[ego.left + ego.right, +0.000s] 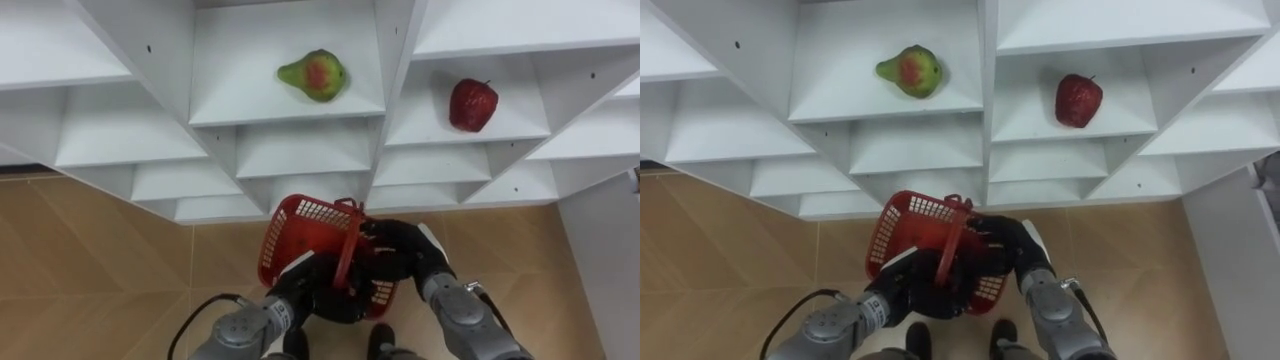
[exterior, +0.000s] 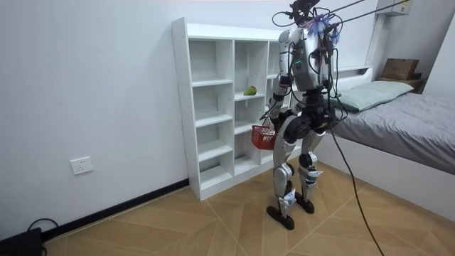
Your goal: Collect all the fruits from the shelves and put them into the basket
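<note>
The pear lies on its side on a shelf in the middle part of the closet. Its thin end points to the robot's left and its fat end to the right. The red fruit sits alone on a shelf in the next part to the right, with its little stem up. The two fruits are well apart, and a white wall of the closet stands between them.

Both fruits are up and ahead of the hands. The red basket is low down in front of the robot, just below the pear's shelf column, and there is no fruit in it. The pear is almost straight ahead of the basket, a bit to the left. The red fruit is off to the right, so the right hand is the nearer one for it.

The right hand is at the basket's right side, with dark fingers curled on its rim by the handle. The left hand is over the near side of the basket. Its fingers are closed. Both arms are bent and held low. In the room view the robot stands upright, facing the closet, close to it.

I think one hand must let go and reach up.
</note>
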`<state>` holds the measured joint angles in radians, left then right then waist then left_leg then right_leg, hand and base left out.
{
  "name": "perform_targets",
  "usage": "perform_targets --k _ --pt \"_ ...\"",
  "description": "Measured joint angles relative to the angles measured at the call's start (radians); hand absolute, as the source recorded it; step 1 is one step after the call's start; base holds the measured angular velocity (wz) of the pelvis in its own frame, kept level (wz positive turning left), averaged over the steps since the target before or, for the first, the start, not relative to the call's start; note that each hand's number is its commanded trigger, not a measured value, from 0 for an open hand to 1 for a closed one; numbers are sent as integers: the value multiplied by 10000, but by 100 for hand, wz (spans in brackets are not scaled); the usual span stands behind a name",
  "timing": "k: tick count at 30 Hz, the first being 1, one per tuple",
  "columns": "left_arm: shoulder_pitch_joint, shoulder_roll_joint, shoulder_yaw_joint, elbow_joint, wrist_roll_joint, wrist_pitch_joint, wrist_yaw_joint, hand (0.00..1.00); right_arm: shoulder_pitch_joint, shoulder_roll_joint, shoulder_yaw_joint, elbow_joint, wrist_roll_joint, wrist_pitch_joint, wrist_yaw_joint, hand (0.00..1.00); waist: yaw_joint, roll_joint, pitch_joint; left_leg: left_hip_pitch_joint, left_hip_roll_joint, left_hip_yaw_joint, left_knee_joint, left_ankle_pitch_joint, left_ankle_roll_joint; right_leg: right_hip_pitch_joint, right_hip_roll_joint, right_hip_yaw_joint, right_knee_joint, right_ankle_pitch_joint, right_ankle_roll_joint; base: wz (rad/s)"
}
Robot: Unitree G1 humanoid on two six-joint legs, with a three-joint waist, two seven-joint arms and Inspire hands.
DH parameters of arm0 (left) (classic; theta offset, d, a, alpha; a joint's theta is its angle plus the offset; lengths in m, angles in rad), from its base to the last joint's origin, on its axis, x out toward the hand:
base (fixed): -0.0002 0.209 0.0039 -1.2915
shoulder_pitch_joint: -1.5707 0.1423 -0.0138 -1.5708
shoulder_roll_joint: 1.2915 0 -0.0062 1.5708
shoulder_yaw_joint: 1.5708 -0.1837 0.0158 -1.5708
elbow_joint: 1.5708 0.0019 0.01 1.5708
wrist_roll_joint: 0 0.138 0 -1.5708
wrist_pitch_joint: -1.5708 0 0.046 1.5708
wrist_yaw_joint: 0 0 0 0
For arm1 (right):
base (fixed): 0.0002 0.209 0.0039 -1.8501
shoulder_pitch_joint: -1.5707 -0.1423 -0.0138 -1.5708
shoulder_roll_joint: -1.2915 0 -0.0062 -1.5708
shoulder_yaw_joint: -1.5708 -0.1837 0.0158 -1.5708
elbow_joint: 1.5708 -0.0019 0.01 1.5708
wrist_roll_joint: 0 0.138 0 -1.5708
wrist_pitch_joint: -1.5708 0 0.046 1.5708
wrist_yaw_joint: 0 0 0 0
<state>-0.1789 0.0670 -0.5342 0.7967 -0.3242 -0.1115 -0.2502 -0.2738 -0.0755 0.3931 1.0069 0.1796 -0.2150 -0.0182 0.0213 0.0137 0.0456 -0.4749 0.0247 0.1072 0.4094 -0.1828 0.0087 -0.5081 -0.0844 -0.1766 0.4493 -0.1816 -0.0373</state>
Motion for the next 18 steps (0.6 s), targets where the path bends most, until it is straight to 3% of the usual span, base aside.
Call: perform_targets --k 18 --pt "2 26 1 11 8 261 -12 100 8 -8 0 426 80 -2 568 0 -169 -43 17 8 31 -1 47 0 0 28 30 -3 -22 45 -15 0"
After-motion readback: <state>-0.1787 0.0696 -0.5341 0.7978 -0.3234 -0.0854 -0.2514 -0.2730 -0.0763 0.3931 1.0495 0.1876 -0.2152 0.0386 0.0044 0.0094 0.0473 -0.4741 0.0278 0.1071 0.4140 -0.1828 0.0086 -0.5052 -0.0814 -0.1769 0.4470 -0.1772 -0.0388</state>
